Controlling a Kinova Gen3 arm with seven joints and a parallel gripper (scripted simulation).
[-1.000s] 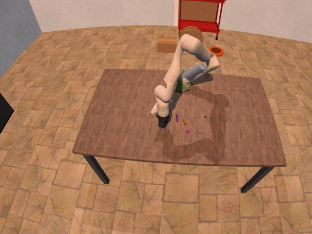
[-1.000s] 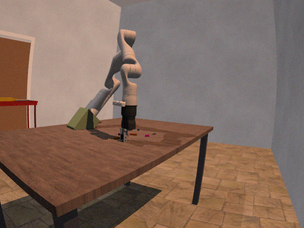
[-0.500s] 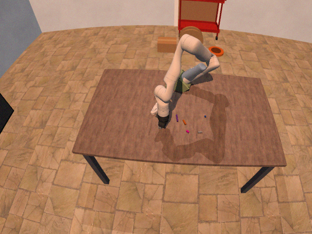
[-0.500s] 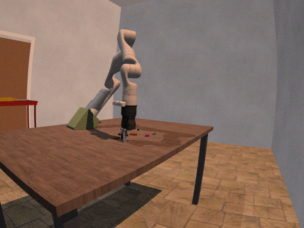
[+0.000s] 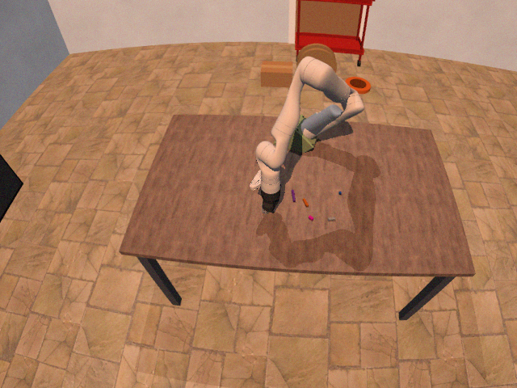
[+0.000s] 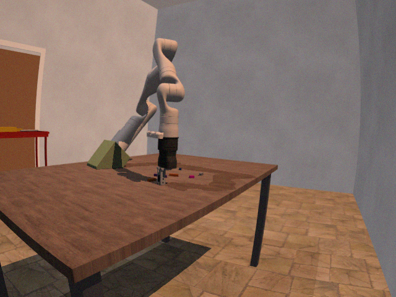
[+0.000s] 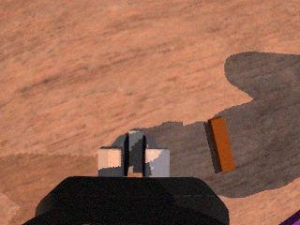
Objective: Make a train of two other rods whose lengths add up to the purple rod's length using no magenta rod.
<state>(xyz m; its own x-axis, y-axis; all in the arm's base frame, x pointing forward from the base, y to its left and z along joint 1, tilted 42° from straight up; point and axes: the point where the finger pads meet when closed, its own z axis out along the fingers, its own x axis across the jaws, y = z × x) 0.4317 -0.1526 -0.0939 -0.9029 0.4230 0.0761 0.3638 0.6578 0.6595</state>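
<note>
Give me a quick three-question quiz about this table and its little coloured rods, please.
1. True or false: the blue rod lies apart from every other rod.
2. Which rod lies nearest the purple rod? A grey, B orange, C magenta.
3. Is the gripper open or shut?
Key: 1 true. 2 B, the orange rod. 3 shut, on a small rod whose colour is hidden.

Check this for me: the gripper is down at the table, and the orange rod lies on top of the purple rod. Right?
Not quite. The orange rod is not on the purple rod. It lies flat on the table beside it, with a gap between them, as the top view shows. The gripper is indeed down at the table, closed on a mostly hidden rod.
</note>
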